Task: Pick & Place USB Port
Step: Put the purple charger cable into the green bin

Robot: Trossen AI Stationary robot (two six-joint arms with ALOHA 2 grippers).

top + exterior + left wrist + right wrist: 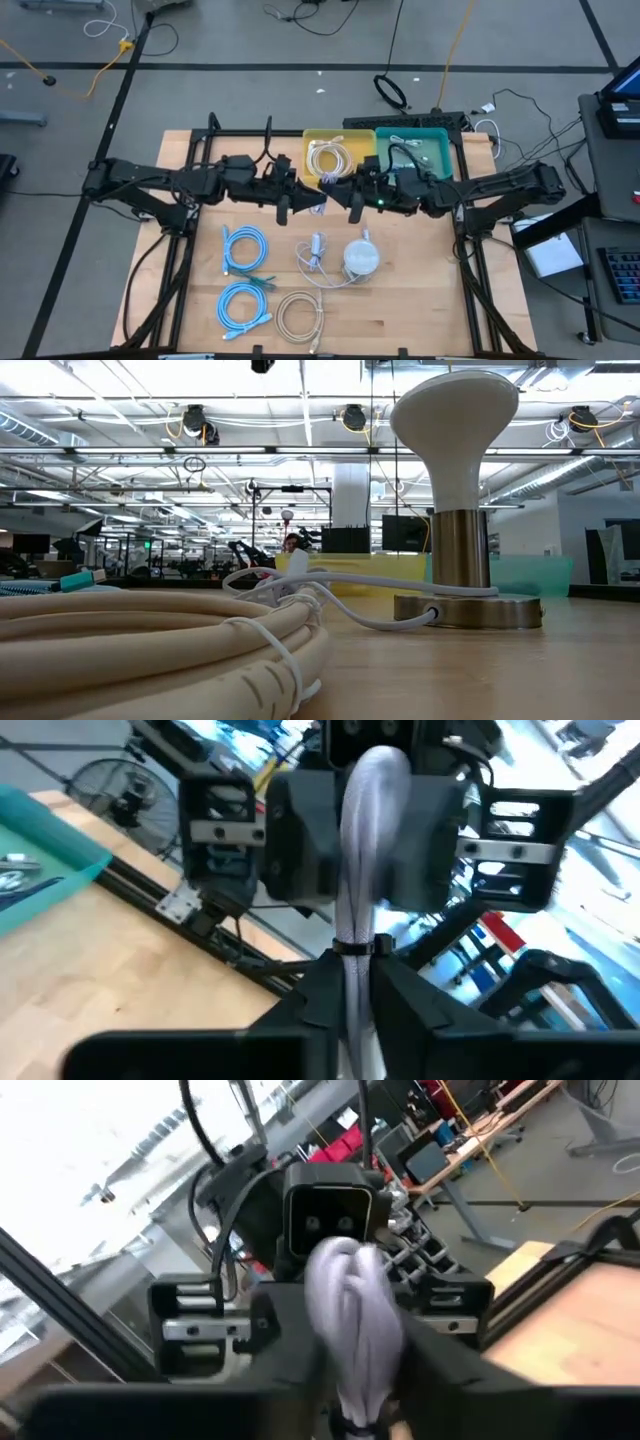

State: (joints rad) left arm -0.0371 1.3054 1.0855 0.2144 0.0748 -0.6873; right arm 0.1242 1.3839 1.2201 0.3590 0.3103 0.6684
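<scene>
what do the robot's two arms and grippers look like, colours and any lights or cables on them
Both arms are dark, nearly black, built of jointed segments reaching in from the table's sides. The left gripper and right gripper each end in two dark tapering fingers. A small green light glows on the right arm's wrist. Black cables loop up from the left arm's wrist. No markings can be made out.

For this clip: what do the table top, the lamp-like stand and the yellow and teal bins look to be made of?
Table top: light wood, probably sealed; grain and plank seams show.
Stand: brushed-metal stem and round base with a satin sheen, and a matte white head, likely plastic or silicone.
Yellow bin and teal bin: moulded plastic by their look; in the low view the walls appear slightly translucent.
</scene>
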